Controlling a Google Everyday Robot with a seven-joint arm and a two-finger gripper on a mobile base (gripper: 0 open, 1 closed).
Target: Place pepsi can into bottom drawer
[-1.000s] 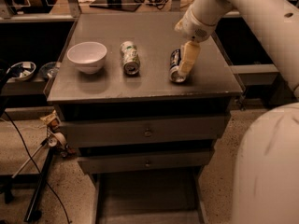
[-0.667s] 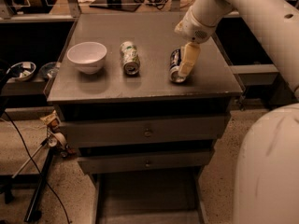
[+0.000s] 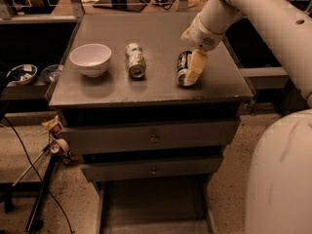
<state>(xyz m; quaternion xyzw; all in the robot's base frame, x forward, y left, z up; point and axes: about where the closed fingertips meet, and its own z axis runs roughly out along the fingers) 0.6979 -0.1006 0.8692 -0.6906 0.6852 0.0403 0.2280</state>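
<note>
Camera view: pepsi can (image 3: 184, 68) lies on its side on the table (image 3: 146, 89), right of centre, well above the open bottom drawer (image 3: 151, 204). Its long axis runs front to back, with one silver end facing the table's front edge. Hand (image 3: 189, 73) is down at the can, against its right flank; cannot tell whether it is clamped on the can or slack.

Judged step: reach to the can or grasp, lift not yet begun.

Next move calls for a firm hold across the round body, a clean lift, then travel forward and down over the drawer. Green-and-white can (image 3: 135, 60) lies well apart on the left.
</note>
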